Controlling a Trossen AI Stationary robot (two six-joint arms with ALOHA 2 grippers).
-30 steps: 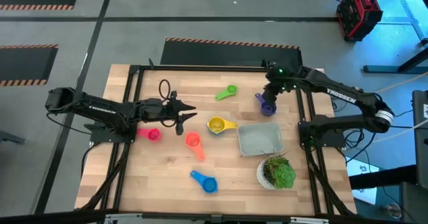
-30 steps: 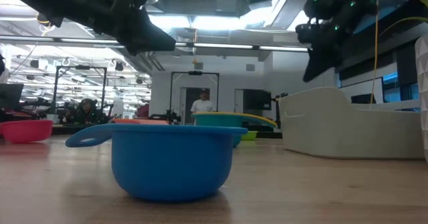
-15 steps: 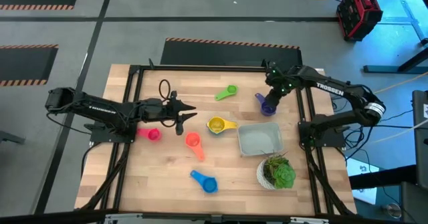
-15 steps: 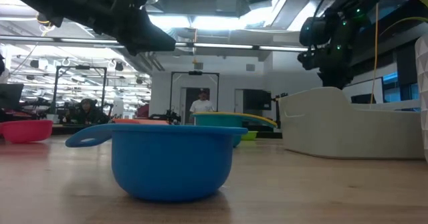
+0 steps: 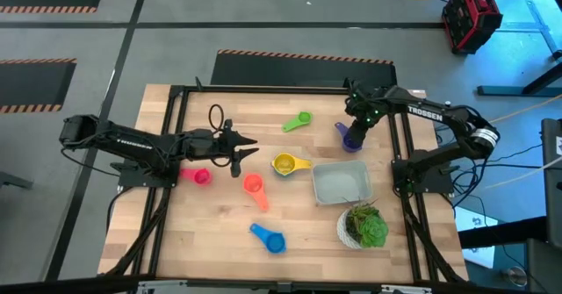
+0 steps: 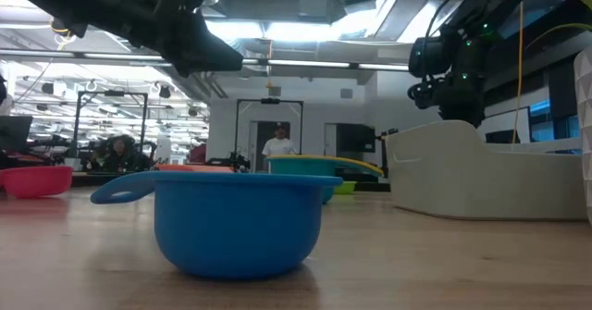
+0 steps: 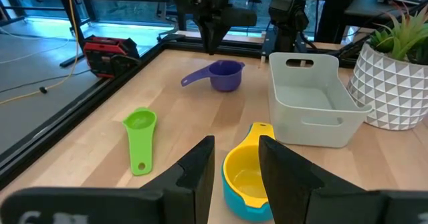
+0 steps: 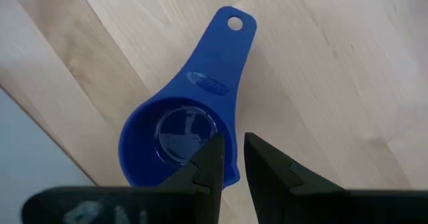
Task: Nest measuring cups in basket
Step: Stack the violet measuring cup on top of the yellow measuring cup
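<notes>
My right gripper [image 5: 354, 129] points straight down over the purple cup [image 5: 351, 139] near the table's far right, fingers a narrow gap apart. In the right wrist view one fingertip [image 8: 212, 152] stands over the bowl and the other outside its rim. My left gripper [image 5: 248, 147] hovers open and level left of centre, holding nothing. The yellow cup [image 5: 284, 163] sits nested in the teal one. Green [image 5: 299, 121], salmon [image 5: 254, 185], pink [image 5: 201, 176] and blue [image 5: 270, 239] cups lie bottom-down on the wood. The gray basket [image 5: 342, 183] stands right of centre. My right gripper comes from above, pointing down, its fingers on either side of the purple cup's rim [image 8: 231, 165] beside the handle's root. I cannot tell whether they touch the wall. The cup rests on the table, handle [image 8: 221, 57] lying flat.
A white pot with a green plant [image 5: 363, 226] stands just near of the basket. A black frame rail [image 5: 399, 136] runs along the table's right edge close to my right arm. Bare wood lies between the cups. People show in the room beyond the table.
My right gripper has tipped from a slant to point straight down and has come lower over the purple cup. My left arm and all the cups have kept still.
</notes>
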